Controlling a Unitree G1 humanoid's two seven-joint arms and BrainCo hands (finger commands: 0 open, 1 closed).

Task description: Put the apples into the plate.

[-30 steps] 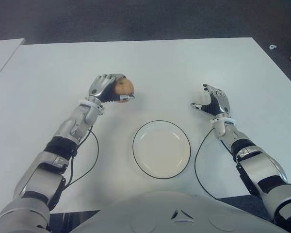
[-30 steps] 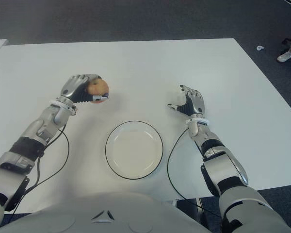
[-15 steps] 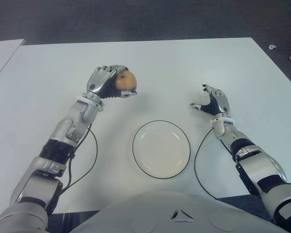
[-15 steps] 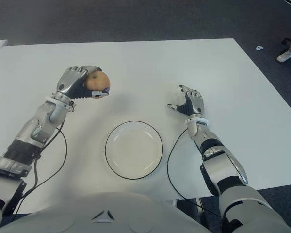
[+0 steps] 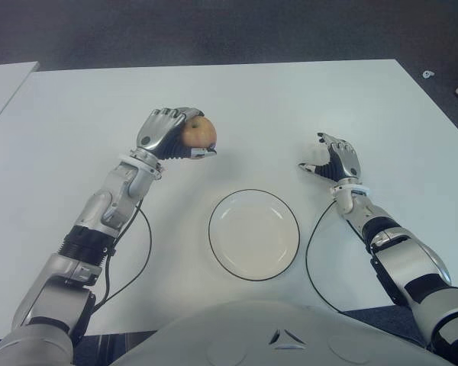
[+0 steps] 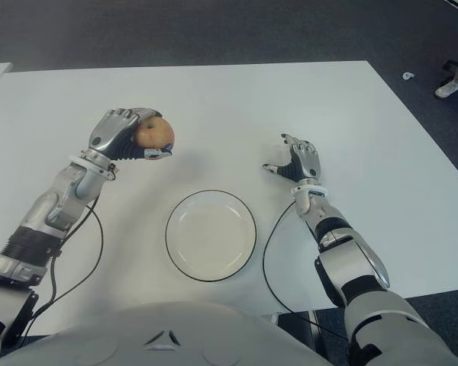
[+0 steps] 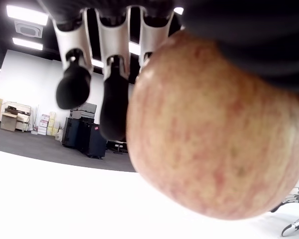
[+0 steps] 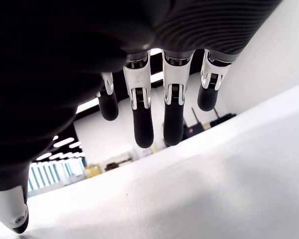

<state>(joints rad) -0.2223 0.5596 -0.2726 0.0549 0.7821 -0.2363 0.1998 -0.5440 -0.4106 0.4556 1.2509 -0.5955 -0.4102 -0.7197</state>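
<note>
The apple sits in the left hand, above the white table and off its surface, on the robot's left of the plate and farther from the robot's body than it. The fingers of that hand curl around the fruit, and the left wrist view shows its reddish-yellow skin pressed against the palm with two fingertips free beside it. The plate is round and white with a dark rim, lies flat on the table in front of the robot's torso, and holds nothing. The right hand shows to the right of the plate, its fingers loosely spread and holding nothing. A black cable curves along the table beside each forearm.
</note>
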